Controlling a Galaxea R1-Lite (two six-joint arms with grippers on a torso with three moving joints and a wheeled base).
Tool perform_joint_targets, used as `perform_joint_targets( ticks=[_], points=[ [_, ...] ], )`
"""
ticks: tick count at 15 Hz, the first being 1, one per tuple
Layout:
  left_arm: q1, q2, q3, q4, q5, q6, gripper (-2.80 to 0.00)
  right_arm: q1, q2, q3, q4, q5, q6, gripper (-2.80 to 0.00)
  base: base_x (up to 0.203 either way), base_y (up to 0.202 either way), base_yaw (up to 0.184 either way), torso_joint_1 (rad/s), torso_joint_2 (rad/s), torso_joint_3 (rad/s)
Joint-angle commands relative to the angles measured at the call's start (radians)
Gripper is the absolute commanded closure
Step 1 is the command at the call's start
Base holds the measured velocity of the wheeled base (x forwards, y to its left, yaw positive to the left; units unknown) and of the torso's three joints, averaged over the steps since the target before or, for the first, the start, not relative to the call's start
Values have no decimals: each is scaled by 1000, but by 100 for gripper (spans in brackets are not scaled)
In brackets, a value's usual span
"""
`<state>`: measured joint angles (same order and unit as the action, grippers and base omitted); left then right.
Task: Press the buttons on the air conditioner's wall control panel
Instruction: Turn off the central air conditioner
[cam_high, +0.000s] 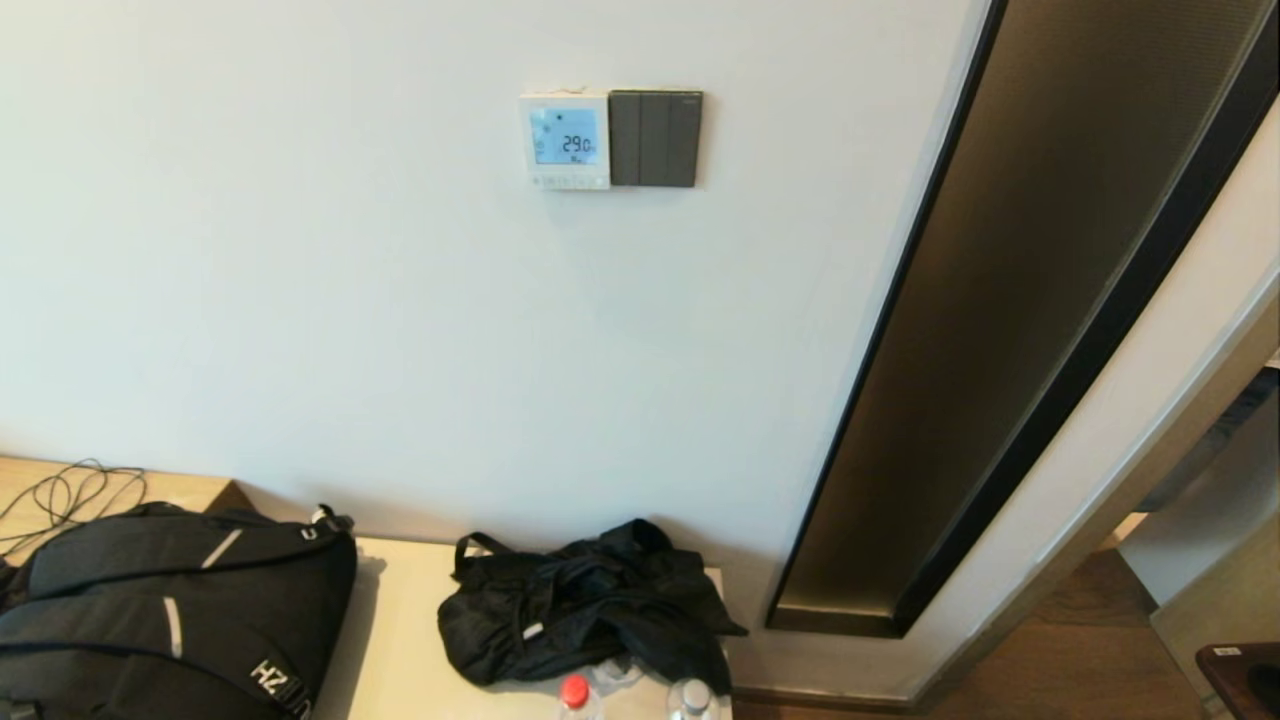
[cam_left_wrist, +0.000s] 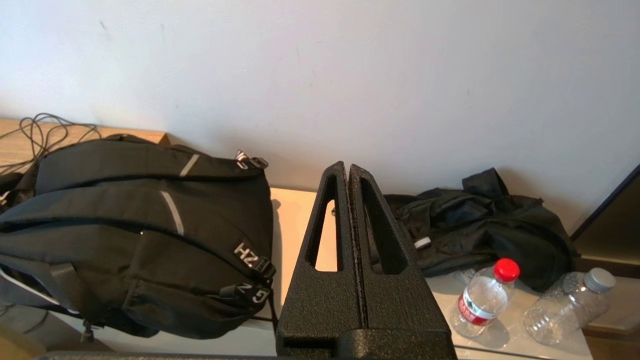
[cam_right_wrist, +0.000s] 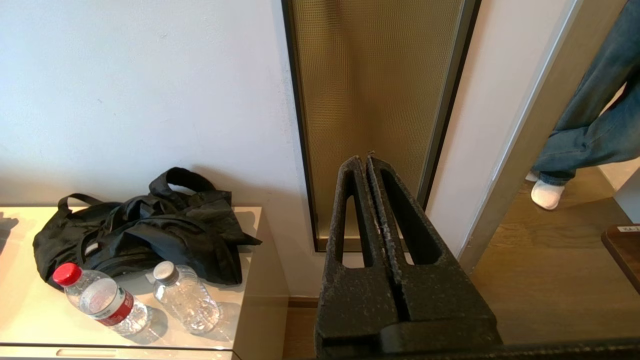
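Observation:
The white wall control panel (cam_high: 564, 141) hangs high on the wall, its blue screen reading 29.0 above a row of small buttons (cam_high: 568, 181). A dark grey switch plate (cam_high: 655, 138) sits right beside it. Neither gripper shows in the head view. My left gripper (cam_left_wrist: 348, 167) is shut and empty, low down, pointing at the wall above the cabinet. My right gripper (cam_right_wrist: 364, 161) is shut and empty, low down, pointing at the gold mesh wall strip. Both are far below the panel.
A low cabinet (cam_high: 400, 640) holds a black backpack (cam_high: 170, 610), a crumpled black bag (cam_high: 580, 600) and two clear bottles (cam_left_wrist: 482, 297) (cam_left_wrist: 570, 305). A dark-framed gold mesh strip (cam_high: 1000, 300) runs up the wall at right. A person's legs (cam_right_wrist: 595, 125) stand in the doorway.

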<state>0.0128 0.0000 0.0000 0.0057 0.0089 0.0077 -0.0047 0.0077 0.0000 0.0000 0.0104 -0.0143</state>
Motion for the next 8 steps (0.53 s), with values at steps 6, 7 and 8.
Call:
perform_joint_targets(
  ticks=[6, 7, 8],
  points=[
    [-4, 0, 0, -3, 0, -9, 0, 0, 2, 2, 0, 0, -1, 0, 0, 0, 0, 0, 0, 0],
    [-4, 0, 0, -3, 0, -10, 0, 0, 2, 1, 0, 0, -1, 0, 0, 0, 0, 0, 0, 0],
    [-4, -2, 0, -3, 0, -11, 0, 0, 2, 2, 0, 0, 0, 0, 0, 0, 0, 0, 0, 0]
  ],
)
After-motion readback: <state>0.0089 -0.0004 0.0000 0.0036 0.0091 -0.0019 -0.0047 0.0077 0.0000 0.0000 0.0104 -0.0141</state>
